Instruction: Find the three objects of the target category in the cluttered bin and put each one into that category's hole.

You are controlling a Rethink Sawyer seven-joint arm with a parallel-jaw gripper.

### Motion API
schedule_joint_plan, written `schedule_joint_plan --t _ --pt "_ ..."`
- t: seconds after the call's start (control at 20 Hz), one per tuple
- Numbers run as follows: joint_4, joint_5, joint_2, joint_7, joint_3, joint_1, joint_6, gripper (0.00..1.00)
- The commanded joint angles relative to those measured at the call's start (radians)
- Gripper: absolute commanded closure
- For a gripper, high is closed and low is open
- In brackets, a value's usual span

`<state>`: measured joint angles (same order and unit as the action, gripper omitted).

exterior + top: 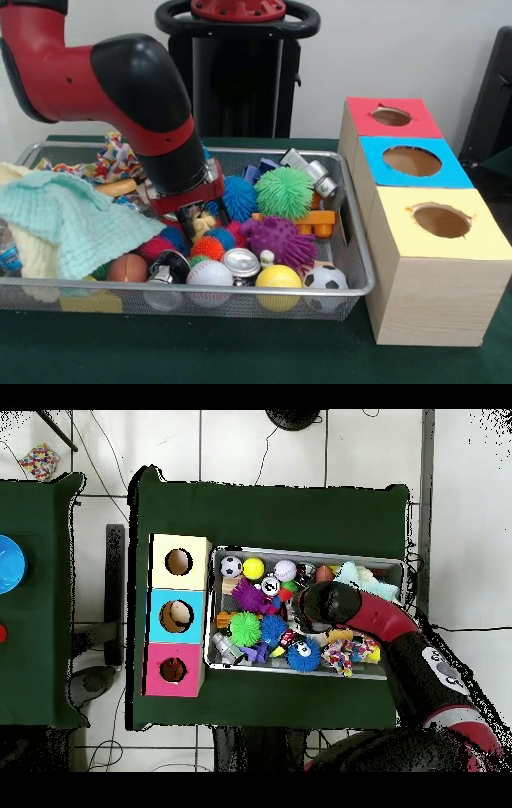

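One hand (192, 218) low in the bin (358, 264), among spiky balls (282, 192)

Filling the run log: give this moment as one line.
arm: lowered into bin | gripper: among spiky balls, open | red-topped box hole: nothing seen in it | plush toys: none identified

A green-covered table (200, 352) carries everything. The bin (352, 240) sits on it. Beside stand three wooden boxes (424, 296).

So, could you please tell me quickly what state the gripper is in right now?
Gripper: down in the bin among the toys; open.
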<state>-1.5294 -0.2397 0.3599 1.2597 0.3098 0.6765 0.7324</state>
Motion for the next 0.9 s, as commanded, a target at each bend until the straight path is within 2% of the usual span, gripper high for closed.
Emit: schedule_joint_plan --t 0.05,0.4,0.9 --pt "0.043 -0.034 -0.044 0.099 -0.094 -0.058 0.21 0.0" --pt "0.095 -0.055 -0.058 0.089 -0.151 -0.105 0.236 0.0" --pt "0.04 -0.011 -0.07 0.067 -0.111 -0.059 0.106 0.0"
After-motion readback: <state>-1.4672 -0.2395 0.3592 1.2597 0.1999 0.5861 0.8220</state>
